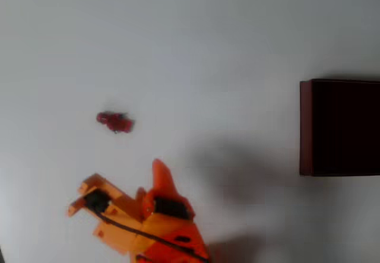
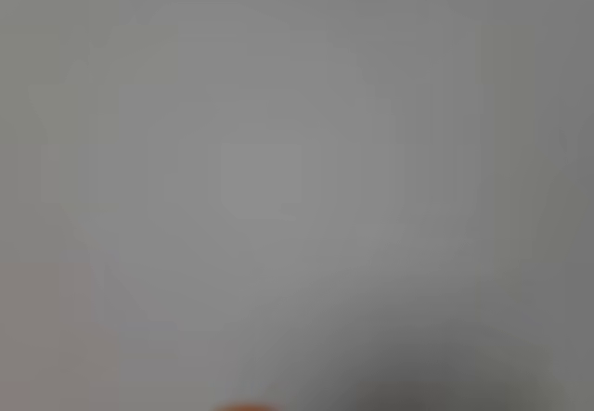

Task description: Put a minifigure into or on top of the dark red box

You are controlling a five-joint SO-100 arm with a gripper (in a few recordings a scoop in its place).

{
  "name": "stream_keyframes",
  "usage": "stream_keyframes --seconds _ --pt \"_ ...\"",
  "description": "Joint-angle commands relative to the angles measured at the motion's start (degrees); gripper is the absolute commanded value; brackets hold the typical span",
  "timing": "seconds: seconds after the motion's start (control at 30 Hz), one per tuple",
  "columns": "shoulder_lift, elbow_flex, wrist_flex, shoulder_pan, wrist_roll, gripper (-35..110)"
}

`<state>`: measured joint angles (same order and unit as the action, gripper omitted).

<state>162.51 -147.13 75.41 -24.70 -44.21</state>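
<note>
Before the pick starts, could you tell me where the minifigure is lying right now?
In the overhead view the minifigure lies on the white table, left of centre, just above the orange gripper and far left of the dark red box.

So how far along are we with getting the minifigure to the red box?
Nothing looks done yet. In the overhead view the minifigure lies on the white table, far left of the dark red box at the right edge. In hand: the gripper sits below and right of the figure, apart from it and holding nothing visible; whether it is open is unclear. Left: reach, grasp, carry right, release at the box.
</note>
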Motion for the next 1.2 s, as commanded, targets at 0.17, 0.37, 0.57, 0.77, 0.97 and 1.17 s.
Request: stream_keyframes --seconds 0.17,0.37,0.57,0.77,0.97,1.17 --pt "-17.3 9.0 -5.5 -5.2 -5.4 23" --pt "-29.0 12.7 -10.1 -8.6 -9.3 23" --pt "-43.3 22.0 -10.5 -11.5 -11.1 24" --pt "-50.4 26.7 -11.6 -12.0 -11.6 24" --pt "-53.4 27.9 -13.5 -11.2 -11.9 25" --pt "-56.6 30.2 -14.1 -11.2 -11.4 25"
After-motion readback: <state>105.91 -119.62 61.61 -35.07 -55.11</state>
